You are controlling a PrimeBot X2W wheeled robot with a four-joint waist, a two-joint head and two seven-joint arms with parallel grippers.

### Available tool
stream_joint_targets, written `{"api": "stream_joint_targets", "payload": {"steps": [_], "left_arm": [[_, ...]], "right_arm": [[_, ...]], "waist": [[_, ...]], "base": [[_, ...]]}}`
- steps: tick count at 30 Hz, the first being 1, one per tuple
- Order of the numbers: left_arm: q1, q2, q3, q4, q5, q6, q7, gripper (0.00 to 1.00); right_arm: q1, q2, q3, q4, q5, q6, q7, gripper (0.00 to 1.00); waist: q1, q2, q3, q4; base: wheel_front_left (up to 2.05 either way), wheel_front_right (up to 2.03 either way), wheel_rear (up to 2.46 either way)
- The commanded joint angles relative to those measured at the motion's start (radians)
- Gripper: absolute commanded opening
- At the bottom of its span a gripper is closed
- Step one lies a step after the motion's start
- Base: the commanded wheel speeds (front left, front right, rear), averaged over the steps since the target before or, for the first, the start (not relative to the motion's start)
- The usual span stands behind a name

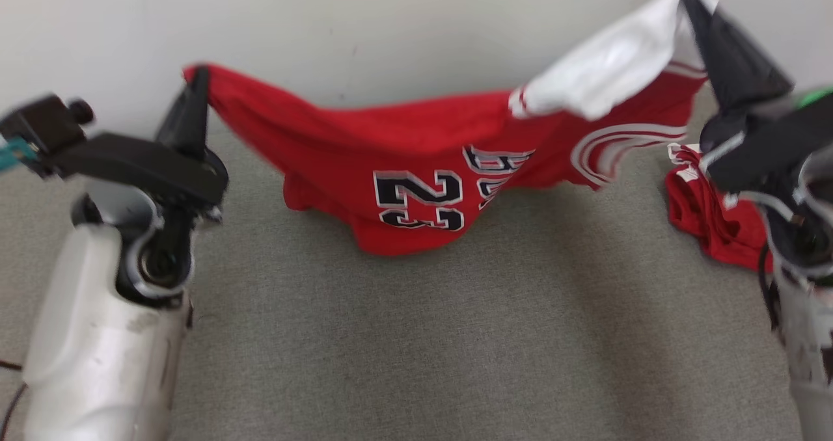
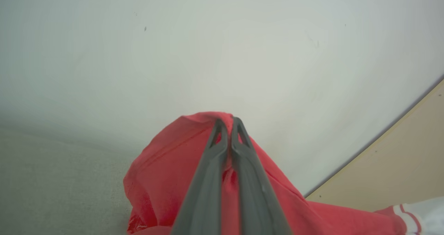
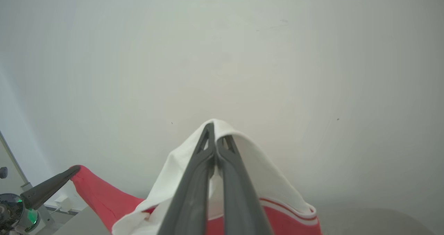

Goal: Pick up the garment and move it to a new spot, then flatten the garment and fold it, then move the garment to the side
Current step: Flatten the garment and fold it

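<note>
Red garment (image 1: 416, 161) strung between two pinching grippers, over a grey fabric surface (image 1: 455, 350).

It hangs in front of a pale wall (image 1: 390, 18), with its sagging middle low over the surface. The left gripper (image 1: 197, 80) has its fingers pressed together on a plain red edge. The right gripper (image 1: 691, 2), held higher, is clamped on a white panel bordered by white-and-red striped trim. A black "23" outlined in white reads sideways in the head view. More outlined lettering beside it is folded into a crease and cannot be read. Curved white stripes mark an opening near the right end. Below the right gripper a red bunch with white trim (image 1: 709, 226) lies on the surface; whether it belongs to the same garment is unclear. A beige panel (image 2: 399, 158) shows in the left wrist view.
</note>
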Motion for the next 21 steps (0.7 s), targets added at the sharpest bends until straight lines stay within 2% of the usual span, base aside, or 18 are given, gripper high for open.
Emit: {"api": "stream_joint_targets", "payload": {"steps": [1, 8, 13, 15, 21], "left_arm": [[-0.02, 0.009, 0.005, -0.009, -0.003, 0.005, 0.007, 0.0], [-0.167, 0.022, 0.041, -0.058, -0.033, 0.05, 0.043, 0.0], [-0.261, 0.018, 0.05, -0.056, -0.032, 0.072, 0.051, 0.0], [-0.331, 0.016, 0.057, -0.051, -0.032, 0.092, 0.048, 0.0], [-0.511, 0.029, 0.071, -0.037, -0.009, 0.117, 0.018, 0.0]], "right_arm": [[-0.032, 0.001, -0.002, 0.008, 0.006, -0.002, 0.003, 0.0], [-0.314, 0.003, 0.007, 0.141, -0.028, -0.002, -0.002, 0.0], [-0.466, -0.007, 0.03, 0.284, -0.089, -0.002, -0.045, 0.0], [-0.549, -0.005, 0.026, 0.366, -0.124, -0.002, -0.069, 0.0], [-0.746, 0.03, -0.027, 0.491, -0.187, -0.002, -0.142, 0.0]], "waist": [[0.0, -0.0001, 0.003, -0.006], [0.0, -0.0001, 0.057, -0.017], [0.0, -0.0001, 0.147, -0.016], [0.0, -0.0001, 0.229, -0.013], [0.0, -0.0001, 0.443, -0.014]], "base": [[0.0, 0.0, 0.0], [0.0, 0.0, 0.0], [0.0, 0.0, 0.0], [0.0, 0.0, 0.0], [0.0, 0.0, 0.0]]}}
